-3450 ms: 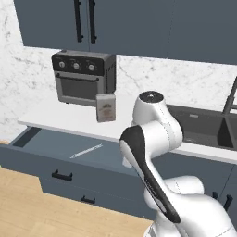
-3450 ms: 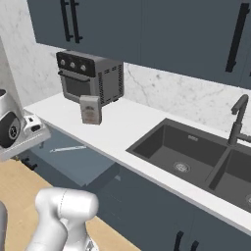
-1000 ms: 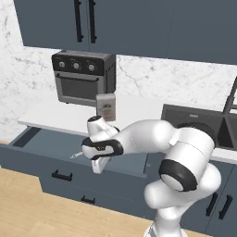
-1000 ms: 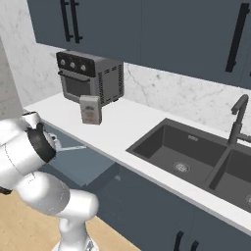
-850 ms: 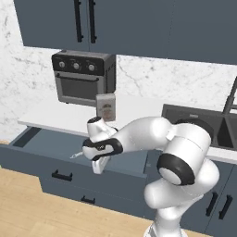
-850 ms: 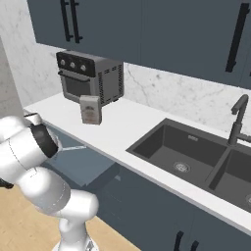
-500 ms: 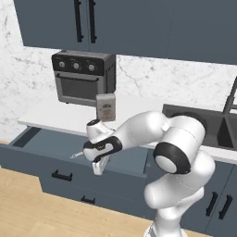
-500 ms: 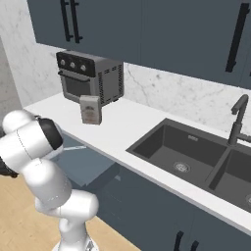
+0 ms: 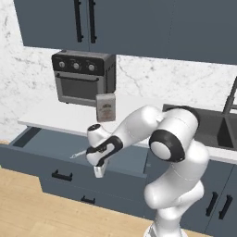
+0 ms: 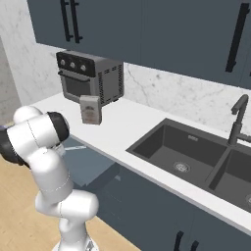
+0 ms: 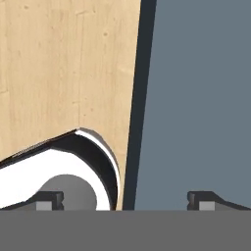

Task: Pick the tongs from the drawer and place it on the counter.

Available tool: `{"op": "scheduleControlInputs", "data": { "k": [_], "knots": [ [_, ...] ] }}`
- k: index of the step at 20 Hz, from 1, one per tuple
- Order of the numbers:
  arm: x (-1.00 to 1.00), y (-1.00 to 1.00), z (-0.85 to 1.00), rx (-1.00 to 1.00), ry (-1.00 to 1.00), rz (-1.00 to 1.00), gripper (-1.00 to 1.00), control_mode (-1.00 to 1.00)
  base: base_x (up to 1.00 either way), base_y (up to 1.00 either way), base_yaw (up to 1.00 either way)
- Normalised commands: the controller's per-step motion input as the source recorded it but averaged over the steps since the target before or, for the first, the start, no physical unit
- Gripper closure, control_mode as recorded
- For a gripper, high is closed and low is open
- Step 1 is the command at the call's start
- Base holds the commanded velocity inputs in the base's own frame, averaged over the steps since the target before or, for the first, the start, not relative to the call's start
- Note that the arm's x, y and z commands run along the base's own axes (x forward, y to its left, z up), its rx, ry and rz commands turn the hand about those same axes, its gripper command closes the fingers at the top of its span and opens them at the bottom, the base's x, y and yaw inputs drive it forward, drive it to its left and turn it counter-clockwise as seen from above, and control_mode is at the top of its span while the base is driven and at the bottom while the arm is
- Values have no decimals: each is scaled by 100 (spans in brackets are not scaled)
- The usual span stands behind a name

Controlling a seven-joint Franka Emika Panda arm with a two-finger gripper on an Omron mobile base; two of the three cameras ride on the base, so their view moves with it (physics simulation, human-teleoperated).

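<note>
Drawer point(image 9: 46, 143) stands pulled open under the counter point(image 9: 55, 118). Tongs point(image 9: 77, 153) lie on the drawer floor, just left of the gripper point(image 9: 99, 173). Gripper hangs over the drawer front, fingertips point(image 11: 201, 200) spread wide, holding nothing. Carton point(image 9: 106, 107) stands before the toaster oven point(image 9: 83, 77).

**Even, soft light; slightly soft rendering**

You get bright, flat light in all three views, with no visible lamp and no glare. The counter point(image 9: 65, 118) reads almost pure white, close to washed out, so its edge is faint against the backsplash point(image 9: 28, 88). Shadows are weak: a soft dark strip under the counter falls over the open drawer point(image 9: 46, 141), and the sink point(image 10: 186, 149) basin shades darker. Edges look mildly blurred and blocky. You see no bending at the borders.
</note>
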Motion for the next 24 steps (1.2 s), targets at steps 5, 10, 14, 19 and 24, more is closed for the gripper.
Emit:
{"op": "scheduleControlInputs", "data": {
  "k": [5, 10, 14, 19, 24],
  "knots": [
    [19, 0, -31, 0, 0, 3, -100, -100, 0, 0, 0],
    [11, 0, -25, 0, 0, 3, -100, -100, 0, 0, 0],
    [-20, 0, -6, 0, 0, 6, -100, -100, 0, 0, 0],
    [-99, -3, 0, 0, -7, 28, -100, -100, 0, 0, 0],
    [-100, -7, 0, 0, -13, 36, -100, -100, 0, 0, 0]
  ]
}}
